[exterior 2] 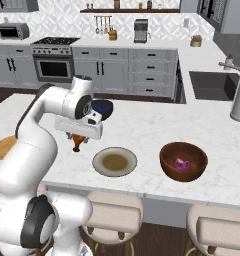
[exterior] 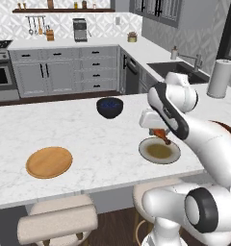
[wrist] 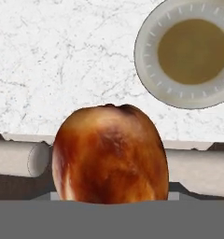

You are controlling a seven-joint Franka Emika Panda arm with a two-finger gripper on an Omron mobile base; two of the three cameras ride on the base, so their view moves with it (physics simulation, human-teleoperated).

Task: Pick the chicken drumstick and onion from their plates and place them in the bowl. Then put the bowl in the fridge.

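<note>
You are looking at the gripper (exterior 2: pixel 78 141) carrying the chicken drumstick (exterior 2: pixel 78 142), its jaws closed on the glossy brown meat, which is hanging in the air above the marble island counter (exterior 2: pixel 142 127) near its front edge. In the hand view the drumstick's rounded end (wrist: pixel 110 154) is bulging up from the bottom, with the counter's front edge and the pale stool cushions (wrist: pixel 20 158) lying behind it. The grey-rimmed plate (exterior 2: pixel 115 162) with the olive-brown centre is sitting bare just beside the gripper, toward the counter's front edge, and in the left base view the drumstick (exterior: pixel 160 135) is hovering over that plate's (exterior: pixel 159 151) far rim. The reddish-brown bowl (exterior 2: pixel 183 161) is resting further along the front edge, beyond the plate, with the pink-purple onion (exterior 2: pixel 180 164) lying inside it. The wooden plate (exterior: pixel 49 162) is sitting well apart on the other side, toward the front edge. A dark blue-black bowl (exterior: pixel 109 107) is standing near the counter's far edge, behind the arm's wrist in the right base view. A paper towel roll (exterior: pixel 220 78) is standing at the far corner beside the sink (exterior 2: pixel 212 85). Between the drumstick and the reddish-brown bowl, the grey-rimmed plate is lying low on the counter.
</note>
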